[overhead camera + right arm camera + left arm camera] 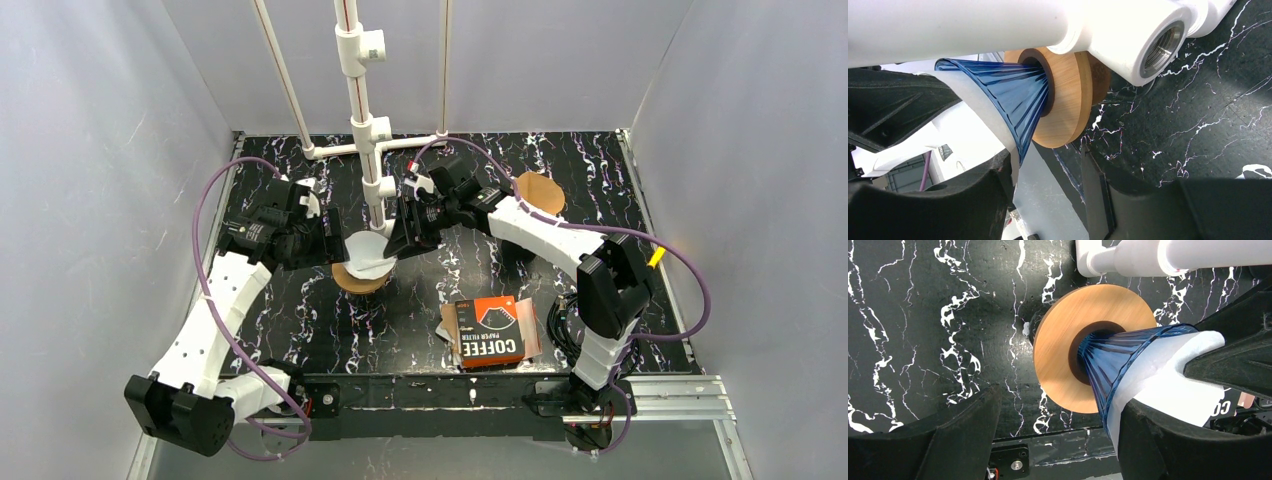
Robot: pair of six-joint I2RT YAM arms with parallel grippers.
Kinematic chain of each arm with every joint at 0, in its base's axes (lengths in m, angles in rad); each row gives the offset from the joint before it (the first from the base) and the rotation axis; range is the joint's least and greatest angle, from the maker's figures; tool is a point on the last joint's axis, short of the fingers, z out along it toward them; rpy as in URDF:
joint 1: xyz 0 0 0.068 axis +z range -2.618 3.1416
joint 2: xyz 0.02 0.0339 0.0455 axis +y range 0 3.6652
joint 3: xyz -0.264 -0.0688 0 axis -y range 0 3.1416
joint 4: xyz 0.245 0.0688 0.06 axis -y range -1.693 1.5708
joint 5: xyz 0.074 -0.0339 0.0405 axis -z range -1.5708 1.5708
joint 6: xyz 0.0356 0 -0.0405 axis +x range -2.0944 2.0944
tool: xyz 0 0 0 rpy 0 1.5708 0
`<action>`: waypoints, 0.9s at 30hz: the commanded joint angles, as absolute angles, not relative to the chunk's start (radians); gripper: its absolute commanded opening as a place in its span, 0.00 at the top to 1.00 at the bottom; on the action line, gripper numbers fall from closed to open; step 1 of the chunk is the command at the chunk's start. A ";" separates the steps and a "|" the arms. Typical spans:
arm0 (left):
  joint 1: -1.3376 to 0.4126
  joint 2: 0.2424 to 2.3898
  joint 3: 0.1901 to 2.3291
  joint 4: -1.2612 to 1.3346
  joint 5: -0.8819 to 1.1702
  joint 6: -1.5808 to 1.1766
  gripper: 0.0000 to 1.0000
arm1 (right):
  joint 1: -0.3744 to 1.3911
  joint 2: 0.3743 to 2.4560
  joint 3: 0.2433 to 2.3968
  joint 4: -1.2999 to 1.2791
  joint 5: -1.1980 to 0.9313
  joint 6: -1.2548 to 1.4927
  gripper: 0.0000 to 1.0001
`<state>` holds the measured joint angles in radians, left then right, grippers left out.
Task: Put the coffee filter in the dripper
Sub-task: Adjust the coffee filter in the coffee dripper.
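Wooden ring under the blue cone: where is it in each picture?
Top view: the wooden ring is left of centre, peeking out below the white filter.
Left wrist view: the wooden ring is in the middle, its flat face towards the camera.
Right wrist view: the wooden ring is in the upper middle, seen almost edge-on.
Shared landmark: the white pipe, close by it in all three.

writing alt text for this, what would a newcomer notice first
The blue dripper stands left of centre on a round wooden base, with a white filter in its mouth. The left claw and right claw flank it, one on each side. After that, the eye goes to the orange filter box near the front edge, right of centre.
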<state>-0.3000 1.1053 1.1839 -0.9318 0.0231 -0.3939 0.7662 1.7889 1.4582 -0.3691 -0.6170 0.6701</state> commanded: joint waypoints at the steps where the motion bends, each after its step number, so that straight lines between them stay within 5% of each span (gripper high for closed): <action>1: -0.290 1.111 1.168 -0.924 0.061 -0.388 0.26 | 0.770 1.810 1.464 -0.402 -0.617 0.648 0.45; 5: -0.287 1.108 1.176 -0.929 0.060 -0.387 0.25 | 0.770 1.813 1.505 -0.444 -0.611 0.630 0.43; 16: -0.285 1.108 1.211 -0.945 0.087 -0.371 0.23 | 0.769 1.704 1.491 -0.321 -0.645 0.693 0.15; 27: -0.284 1.105 1.284 -0.976 0.109 -0.357 0.21 | 0.748 1.641 1.472 -0.310 -0.658 0.706 0.09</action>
<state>-0.2897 1.1168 1.2289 -0.9360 0.0849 -0.3740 0.7593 1.6855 1.4681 -0.3443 -0.6353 0.7033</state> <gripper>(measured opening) 0.782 0.910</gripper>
